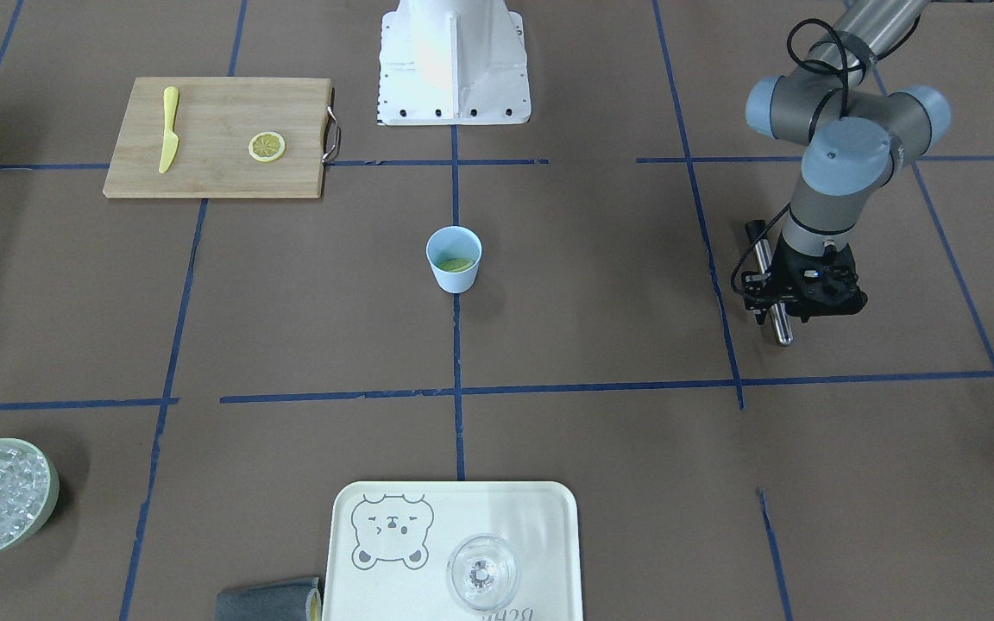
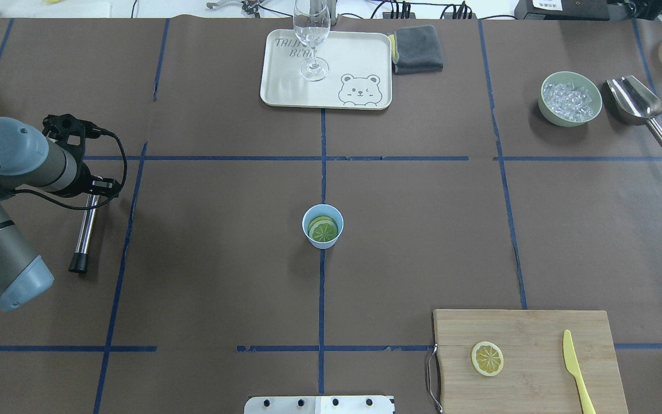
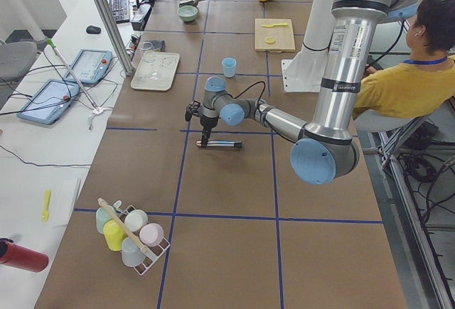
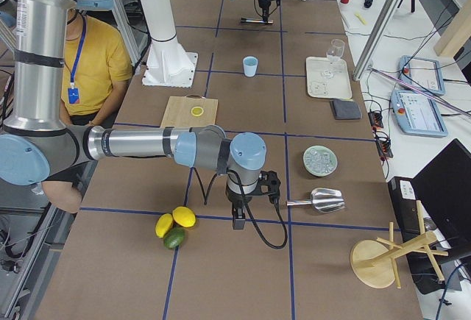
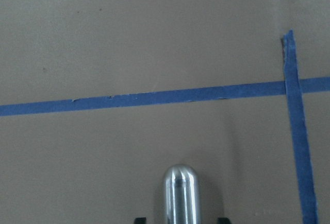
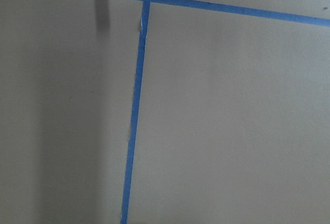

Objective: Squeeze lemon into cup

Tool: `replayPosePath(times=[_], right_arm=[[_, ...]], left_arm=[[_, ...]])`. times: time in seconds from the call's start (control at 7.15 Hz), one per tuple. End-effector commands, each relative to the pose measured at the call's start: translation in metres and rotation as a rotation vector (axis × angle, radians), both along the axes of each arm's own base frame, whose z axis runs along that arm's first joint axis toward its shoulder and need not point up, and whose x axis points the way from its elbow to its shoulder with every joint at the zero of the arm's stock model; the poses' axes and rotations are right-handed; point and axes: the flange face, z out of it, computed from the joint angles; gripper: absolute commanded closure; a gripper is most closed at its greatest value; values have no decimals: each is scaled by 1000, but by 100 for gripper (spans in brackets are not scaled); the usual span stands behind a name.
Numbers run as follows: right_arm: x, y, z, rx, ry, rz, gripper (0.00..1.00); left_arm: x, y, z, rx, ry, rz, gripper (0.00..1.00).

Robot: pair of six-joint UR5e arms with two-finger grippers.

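Note:
The light-blue cup (image 2: 323, 225) stands at the table's middle and also shows in the front view (image 1: 454, 259). A green-yellow citrus slice lies inside it. The lemon (image 2: 487, 358), a round yellow slice, lies on the wooden cutting board (image 2: 538, 328). My left gripper (image 2: 87, 175) is far to the left of the cup. It points down over the far end of a metal rod (image 2: 84, 230) that lies on the table. In the left wrist view the rod's tip (image 5: 181, 193) sits between the parted fingers with a gap on each side. My right gripper (image 4: 239, 221) shows only in the exterior right view, and it is wide open.
A yellow knife (image 2: 576, 368) lies on the board. A tray (image 2: 285, 86) with a clear glass (image 2: 312, 40), a grey cloth (image 2: 418, 49), a green bowl of ice (image 2: 570, 98) and a metal scoop (image 2: 638, 103) are at the far side. Whole lemons and a lime (image 4: 174, 226) lie near my right gripper.

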Motion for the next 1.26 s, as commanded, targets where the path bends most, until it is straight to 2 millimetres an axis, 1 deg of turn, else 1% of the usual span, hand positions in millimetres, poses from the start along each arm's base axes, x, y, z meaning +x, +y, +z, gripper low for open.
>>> replayPosePath(times=[0.0,0.14,0.28,0.42,0.56,0.7,0.84,0.98,1.12], right_arm=[[0,-1,0,2,1,-1,0],[0,-1,0,0,1,-1,0],[0,0,0,-1,0,0,0],[0,0,1,-2,0,0,0],[0,0,2,-5,0,2,0],[0,0,2,-5,0,2,0],[0,0,1,-3,0,2,0],[0,0,2,-5,0,2,0],[0,0,2,-4,0,0,0]], left_arm=[[-33,-8,-34,163,-11,129,0],[-76,-29,-39,215,-22,154,0],[-135,-41,-27,246,-13,216,0],[-212,-45,-4,294,-22,279,0],[-274,-34,29,280,-9,291,0],[-313,-9,66,254,8,316,0],[-332,17,101,235,-14,364,0],[-359,29,123,117,-23,339,0],[-385,35,131,-20,-14,288,0]])
